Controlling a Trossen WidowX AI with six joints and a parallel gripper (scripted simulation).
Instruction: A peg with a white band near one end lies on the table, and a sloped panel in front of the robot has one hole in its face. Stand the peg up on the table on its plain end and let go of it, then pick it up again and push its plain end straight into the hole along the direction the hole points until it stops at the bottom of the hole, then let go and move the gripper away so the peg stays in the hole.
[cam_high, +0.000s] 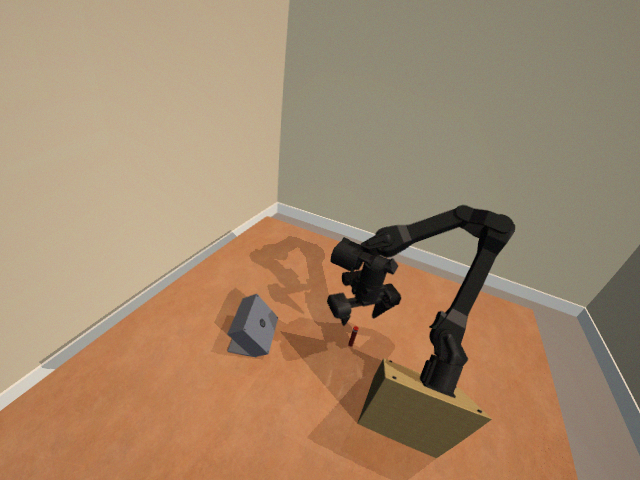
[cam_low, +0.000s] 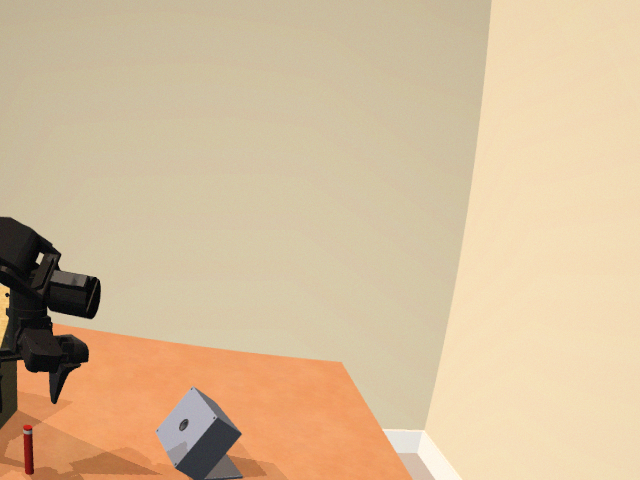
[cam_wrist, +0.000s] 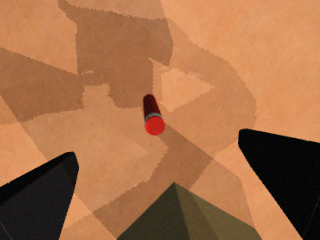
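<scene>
The red peg (cam_high: 353, 336) (cam_low: 28, 452) (cam_wrist: 151, 106) stands upright on the table (cam_high: 206, 413) (cam_low: 289, 392), its white-banded end up and its plain end down. My gripper (cam_high: 360, 319) (cam_low: 26, 406) (cam_wrist: 159, 148) is wide open and empty, pointing down above the peg. In the wrist view the peg's top lies between the two fingers sideways and a little beyond the line of their tips. The grey sloped panel (cam_high: 253, 338) (cam_low: 175, 444) stands apart from the peg, its single round hole (cam_high: 262, 322) (cam_low: 183, 425) showing dark and empty.
The arm's base block (cam_high: 418, 418) (cam_wrist: 175, 215) stands on the table near the peg, on the side away from the panel. Walls (cam_high: 155, 129) (cam_low: 258, 180) rise beyond the table. Arm shadows fall across the table around the peg.
</scene>
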